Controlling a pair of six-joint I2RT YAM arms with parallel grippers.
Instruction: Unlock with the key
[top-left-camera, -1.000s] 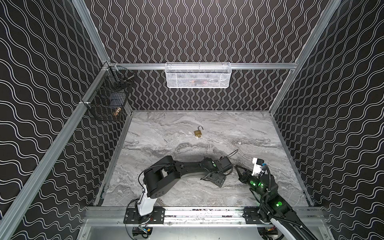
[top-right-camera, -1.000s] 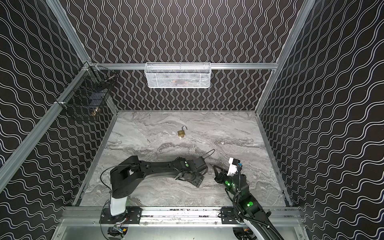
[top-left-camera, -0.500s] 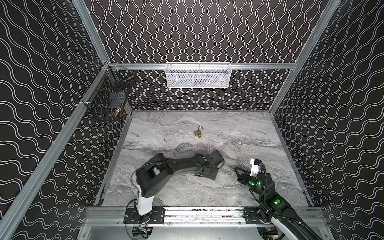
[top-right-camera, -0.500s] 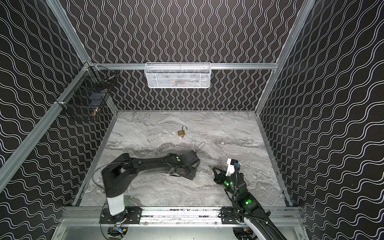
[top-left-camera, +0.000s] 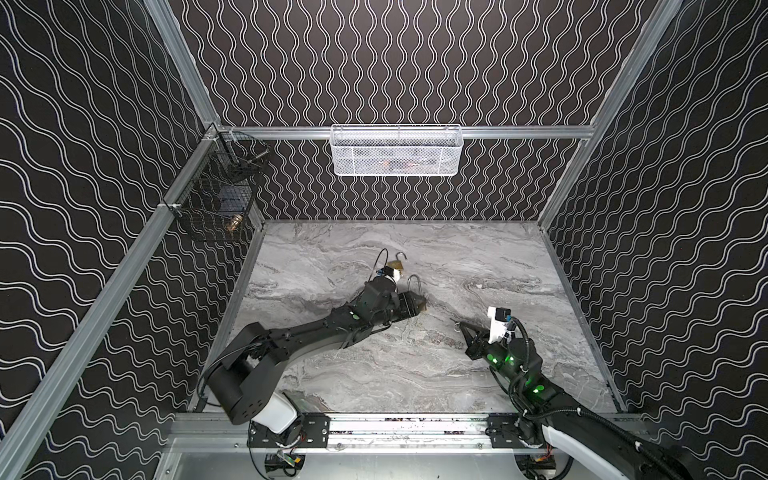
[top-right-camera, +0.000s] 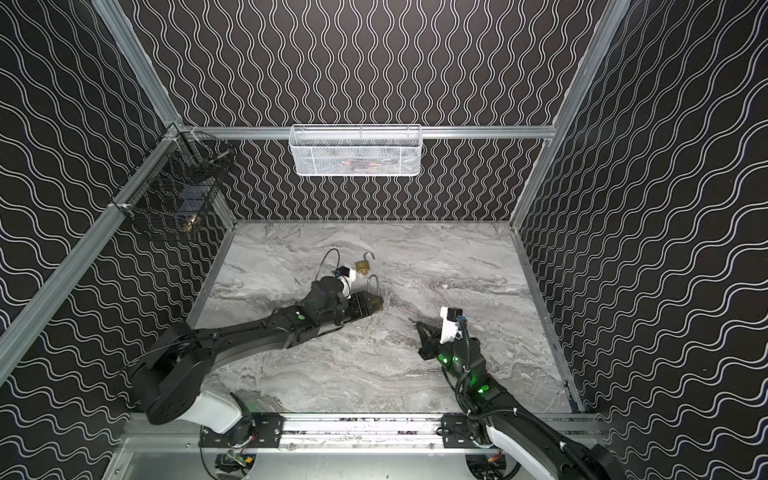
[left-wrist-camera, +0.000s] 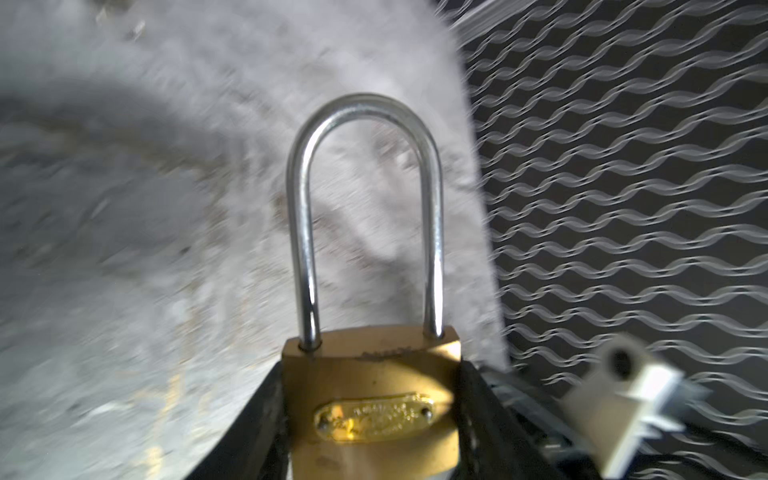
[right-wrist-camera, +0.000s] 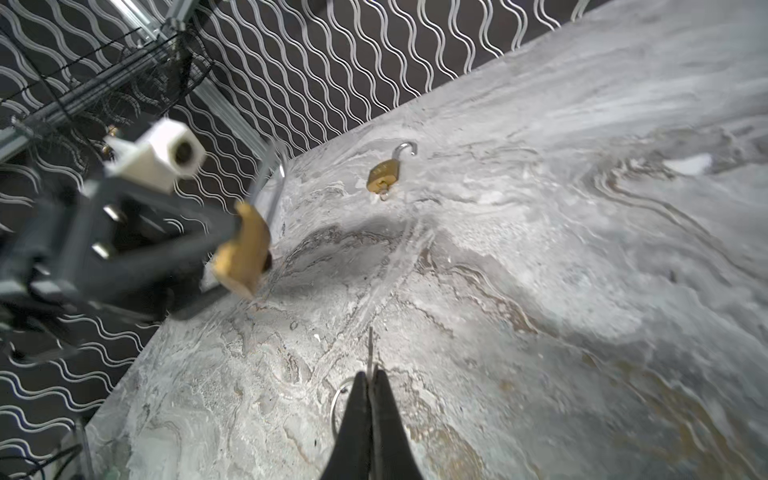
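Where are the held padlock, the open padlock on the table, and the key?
held padlock (left-wrist-camera: 372, 386): left wrist view, on its brass body.
open padlock (right-wrist-camera: 382, 176): right wrist view, on its brass body.
key (right-wrist-camera: 370, 349): right wrist view, on its thin blade.

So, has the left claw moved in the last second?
Yes: the left claw, gripping the big padlock, moved toward the back, closer to the small open padlock.

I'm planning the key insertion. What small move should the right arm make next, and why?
Probably ease the right gripper, shut on the key, toward the bottom end of the padlock that the left gripper grips by its body. The shackle is closed, and in both top views a gap separates key and padlock.
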